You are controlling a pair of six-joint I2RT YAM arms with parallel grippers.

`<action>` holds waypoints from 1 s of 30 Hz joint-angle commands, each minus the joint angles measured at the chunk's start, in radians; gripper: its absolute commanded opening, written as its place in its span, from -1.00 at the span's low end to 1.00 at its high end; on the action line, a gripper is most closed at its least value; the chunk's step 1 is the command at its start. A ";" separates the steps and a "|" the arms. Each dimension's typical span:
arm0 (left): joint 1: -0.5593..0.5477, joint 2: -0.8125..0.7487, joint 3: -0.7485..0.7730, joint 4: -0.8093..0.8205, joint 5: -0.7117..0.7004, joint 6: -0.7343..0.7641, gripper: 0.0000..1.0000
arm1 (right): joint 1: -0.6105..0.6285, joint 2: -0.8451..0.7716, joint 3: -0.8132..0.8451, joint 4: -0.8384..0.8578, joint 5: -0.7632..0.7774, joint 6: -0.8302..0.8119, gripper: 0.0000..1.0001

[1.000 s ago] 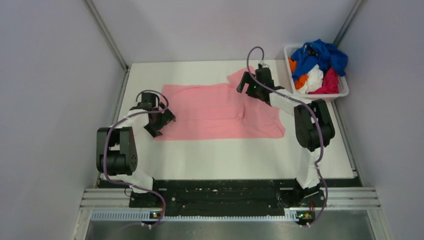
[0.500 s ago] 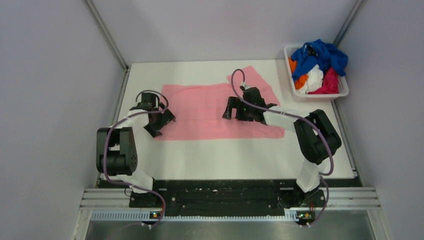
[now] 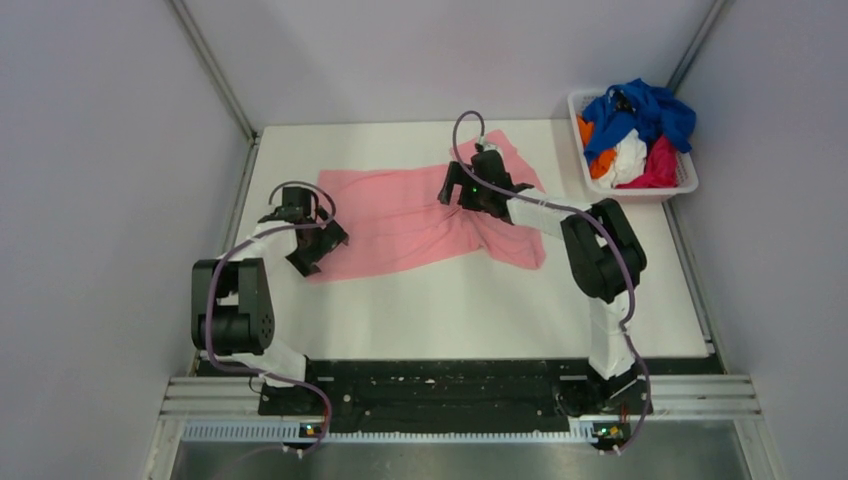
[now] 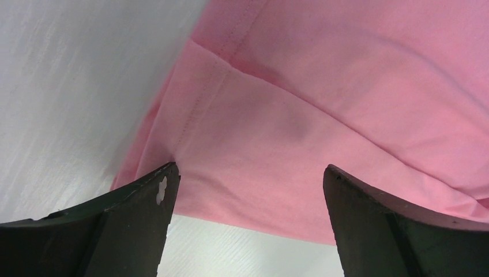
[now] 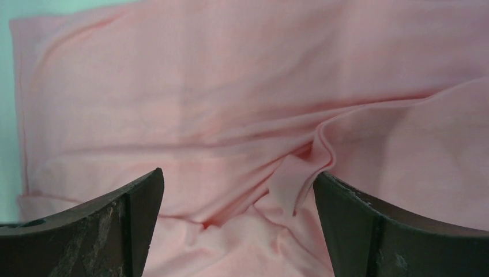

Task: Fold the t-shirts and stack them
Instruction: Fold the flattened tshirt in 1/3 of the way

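**Progress: early, no stack begun**
- Pink t-shirt (image 3: pixel 400 215): lies across the far half of the table. Its left part is fairly flat. Its right part is rumpled, with ridges running toward the middle and one flap reaching the far edge. No clean fold shows, so the folding looks barely begun.
- Basket (image 3: pixel 640 195): white plastic, at the far right corner, well apart from the pink t-shirt. It holds four shirts heaped and unfolded: blue t-shirt (image 3: pixel 645 108) on top, white t-shirt (image 3: pixel 628 155) and magenta t-shirt (image 3: pixel 660 165) below it, and orange t-shirt (image 3: pixel 598 160) at the left side. All four are judged still to be done.
- Right gripper (image 3: pixel 455 192): over the rumpled right-centre of the pink t-shirt. In the wrist view its fingers (image 5: pixel 132 219) stand wide apart above a pinched-up ridge of cloth and grip nothing. Whether they touch the cloth cannot be told.
- Left gripper (image 3: pixel 318 250): at the near left corner of the pink t-shirt. Its fingers (image 4: pixel 144 202) are spread wide to either side of the hemmed edge, and nothing is held.
- Left to do: smooth and fold the pink one, set it down as the base, then take each basket shirt in turn.

**Surface and room**
- Walls (image 3: pixel 100 150): plain pale grey on three sides, with metal posts (image 3: pixel 210 70) in the far corners.
- Table (image 3: pixel 450 310): white and matt, with its near half bare of cloth.
- Rail (image 3: pixel 450 395): black and aluminium, at the near edge, carrying both arm bases
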 commanded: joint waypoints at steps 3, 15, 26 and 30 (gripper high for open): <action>0.000 -0.082 0.018 -0.059 -0.079 0.014 0.97 | -0.014 -0.110 0.080 -0.173 0.233 -0.013 0.97; -0.019 -0.023 0.044 0.128 0.115 -0.019 0.98 | -0.054 -0.362 -0.345 -0.089 0.035 -0.046 0.98; -0.019 0.063 -0.046 0.156 0.113 -0.040 0.98 | -0.155 -0.448 -0.636 -0.091 0.050 0.086 0.97; -0.019 -0.003 -0.140 0.126 0.094 -0.047 0.98 | -0.168 -0.587 -0.791 -0.158 0.055 0.141 0.97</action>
